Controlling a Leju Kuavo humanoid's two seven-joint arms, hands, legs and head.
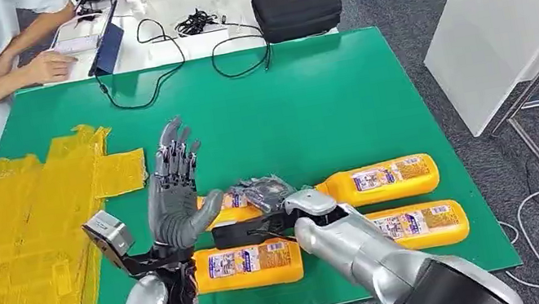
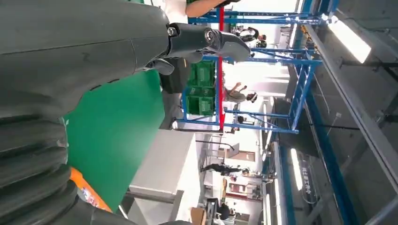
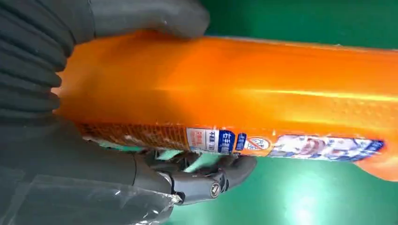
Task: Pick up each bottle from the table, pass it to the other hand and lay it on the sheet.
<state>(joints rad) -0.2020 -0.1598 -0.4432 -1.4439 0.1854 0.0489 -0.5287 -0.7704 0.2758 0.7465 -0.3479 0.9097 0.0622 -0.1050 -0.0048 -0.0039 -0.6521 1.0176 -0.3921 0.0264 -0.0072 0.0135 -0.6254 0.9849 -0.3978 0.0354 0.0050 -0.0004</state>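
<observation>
Orange bottle flat, lengthwise across table, in right hand; left hand open, upright.

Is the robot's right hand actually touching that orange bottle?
Touching. In the right wrist view the right hand wraps the orange bottle, with its thumb pressed on one side and fingers curled around the other.

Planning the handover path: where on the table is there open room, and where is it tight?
Free: green mat between the cables and the bottles; most of the yellow sheet. Crowded: the near edge, where both hands meet among the bottles.
</observation>
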